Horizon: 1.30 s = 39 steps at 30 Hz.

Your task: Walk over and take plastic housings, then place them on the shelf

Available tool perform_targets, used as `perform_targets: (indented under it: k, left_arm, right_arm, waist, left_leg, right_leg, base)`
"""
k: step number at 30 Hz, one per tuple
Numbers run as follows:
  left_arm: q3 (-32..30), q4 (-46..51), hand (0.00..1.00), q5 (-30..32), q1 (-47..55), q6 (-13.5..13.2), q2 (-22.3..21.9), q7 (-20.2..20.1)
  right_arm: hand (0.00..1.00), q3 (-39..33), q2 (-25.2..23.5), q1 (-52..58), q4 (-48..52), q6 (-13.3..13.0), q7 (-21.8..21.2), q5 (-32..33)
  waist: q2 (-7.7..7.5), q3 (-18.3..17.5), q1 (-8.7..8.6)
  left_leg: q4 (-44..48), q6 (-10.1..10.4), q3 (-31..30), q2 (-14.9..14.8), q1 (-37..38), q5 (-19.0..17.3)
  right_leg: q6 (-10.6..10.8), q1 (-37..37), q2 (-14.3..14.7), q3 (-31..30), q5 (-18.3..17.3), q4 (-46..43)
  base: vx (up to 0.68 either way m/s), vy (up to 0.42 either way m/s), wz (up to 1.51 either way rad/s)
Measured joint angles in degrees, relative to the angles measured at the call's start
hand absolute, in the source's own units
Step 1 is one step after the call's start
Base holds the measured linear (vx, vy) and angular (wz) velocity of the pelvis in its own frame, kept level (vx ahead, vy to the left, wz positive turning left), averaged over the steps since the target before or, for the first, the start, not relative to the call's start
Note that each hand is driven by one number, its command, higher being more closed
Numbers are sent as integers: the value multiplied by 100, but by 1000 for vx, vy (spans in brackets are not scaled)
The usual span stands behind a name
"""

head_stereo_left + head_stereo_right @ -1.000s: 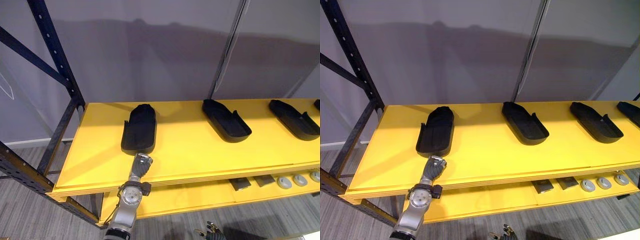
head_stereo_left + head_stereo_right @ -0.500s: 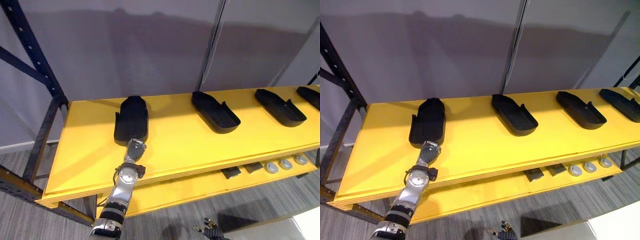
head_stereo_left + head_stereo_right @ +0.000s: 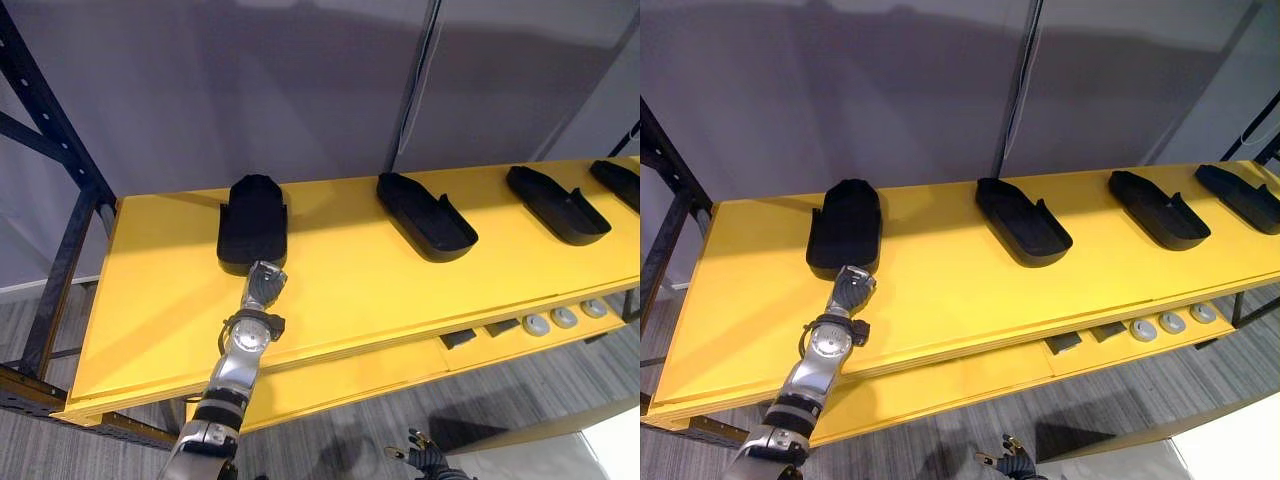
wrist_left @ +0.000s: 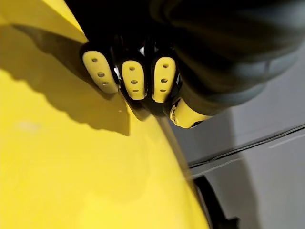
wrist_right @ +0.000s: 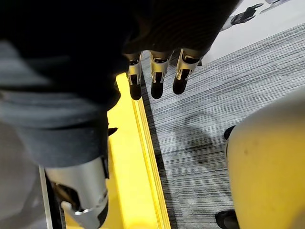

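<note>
Several black plastic housings lie in a row on the yellow top shelf point(image 3: 340, 300). The leftmost housing point(image 3: 253, 222) lies lengthwise, its near end toward me. My left hand point(image 3: 263, 285) reaches over the shelf's front edge, and its straight fingers point(image 4: 134, 79) rest against that near end; the hand is open and grips nothing. Further right lie a second housing point(image 3: 425, 215), a third housing point(image 3: 556, 203) and a fourth housing point(image 3: 1238, 196). My right hand point(image 3: 1010, 468) hangs low by the floor, its fingers point(image 5: 157, 81) relaxed, open and empty.
A dark blue rack upright point(image 3: 50, 130) with a diagonal brace stands at the shelf's left end. The lower yellow shelf holds grey round parts point(image 3: 535, 324) and dark flat squares point(image 3: 460, 340). A grey wall closes the back. A pale surface point(image 3: 610, 440) shows at the bottom right.
The camera has swung, so the whole shelf has shifted in the picture. My left hand stays at the near end of the leftmost housing. The right hand still hangs low.
</note>
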<state>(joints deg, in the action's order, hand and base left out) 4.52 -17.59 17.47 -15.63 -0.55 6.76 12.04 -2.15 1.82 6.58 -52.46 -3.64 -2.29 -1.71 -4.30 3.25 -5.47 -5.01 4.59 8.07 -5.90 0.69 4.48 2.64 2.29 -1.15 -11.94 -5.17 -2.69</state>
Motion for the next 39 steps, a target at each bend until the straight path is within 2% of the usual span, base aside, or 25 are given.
perform_targets:
  k: [3, 4, 9, 12, 17, 19, 21, 24, 27, 31, 32, 35, 39]
  left_arm:
    - [34, 799, 100, -209, 395, -67, -68, 0]
    - [35, 1332, 100, -340, 568, -111, -90, 1]
    - [-25, 3121, 100, -736, 1019, -608, -168, 0]
    - [-559, 4151, 100, -1078, 1551, -936, -201, 65]
    - [-1978, 4823, 100, -1287, 2382, -1090, -242, 519]
    - [-2722, 4832, 100, -1288, 2871, -1089, -353, 810]
    - [-3146, 4761, 100, -1288, 3294, -1031, -477, 932]
    - [-3420, 4237, 100, -1239, 3803, -756, -625, 981]
    - [-3501, 2979, 100, -930, 3911, -408, -759, 917]
    - [-3485, 1019, 100, -938, 3876, -176, -971, 734]
    - [-3440, 383, 0, -943, 3858, -122, -975, 669]
    - [-3074, -696, 0, -949, 3803, -83, -971, 422]
    - [-2773, -1315, 0, -935, 3622, -102, -973, 97]
  right_arm:
    - [0, -2, 8, 4, -12, 0, 1, 0]
    - [0, -11, 17, 3, -38, -2, 2, 2]
    - [0, -18, 46, 15, -101, -2, 2, 1]
    - [0, -22, 60, 63, -66, -1, 3, -1]
    - [0, -117, 25, 253, 179, 2, 21, -65]
    - [0, -112, -19, 318, 229, 5, 34, -94]
    - [0, -111, -89, 344, 285, 10, 36, -108]
    - [0, -79, -171, 431, 412, 22, 40, -248]
    - [0, 116, -148, 419, 461, 26, 32, -338]
    - [0, 115, -156, 401, 458, 42, 40, -338]
    - [0, 116, -155, 424, 458, 51, 53, -338]
    - [0, 117, -151, 436, 459, 63, 89, -337]
    - [0, 108, -145, 426, 462, 61, 143, -323]
  waist:
    - [3, 3, 18]
    - [7, 8, 42]
    - [21, 14, 240]
    - [55, 32, 378]
    - [124, 52, 522]
    - [121, 42, 668]
    - [113, 23, 724]
    - [114, -13, 815]
    - [114, -32, 865]
    - [110, -35, 872]
    - [108, -37, 885]
    - [114, -38, 928]
    - [129, -39, 924]
  left_leg:
    - [2, -3, -29, 4, 3, 2]
    - [4, -6, -42, 4, 3, 6]
    - [5, -11, -152, 4, 54, 8]
    - [6, -14, -201, -10, 58, -11]
    - [1, -19, -354, 7, 109, -18]
    - [22, -23, -388, 8, 102, -13]
    - [68, -23, -435, 6, 77, -15]
    - [276, -45, -452, 16, -11, -111]
    - [806, -57, -429, 11, -190, -396]
    - [1286, -54, -421, 6, -364, -615]
    - [1400, -71, -420, 7, -369, -670]
    - [1732, -109, -462, 14, -486, -851]
    - [2067, -158, -519, 81, -680, -1036]
  right_leg:
    - [0, 25, -4, 14, -1, -1]
    - [0, 71, -2, 12, -1, -1]
    - [-3, 173, 4, 41, -3, -28]
    - [-19, 181, 16, 64, -23, -83]
    - [13, 275, 0, 311, -161, -254]
    - [9, 272, -5, 378, -200, -306]
    - [9, 276, -22, 454, -201, -306]
    - [11, 287, -50, 477, -202, -314]
    - [42, 283, -52, 466, -262, -387]
    - [71, 257, -62, 468, -357, -483]
    - [72, 296, -73, 467, -367, -490]
    - [110, 320, -111, 501, -463, -581]
    - [167, 311, -169, 558, -524, -602]
  base:
    - [-14, 16, 5]
    - [11, 10, 6]
    - [-16, 9, 11]
    - [-63, 7, 8]
    - [-60, -7, 22]
    - [-47, -15, 14]
    - [-31, -4, 12]
    - [-41, 4, 6]
    - [-76, 14, -3]
    - [-35, 27, -1]
    - [5, 39, -1]
    - [9, 36, 6]
    - [12, 66, 10]
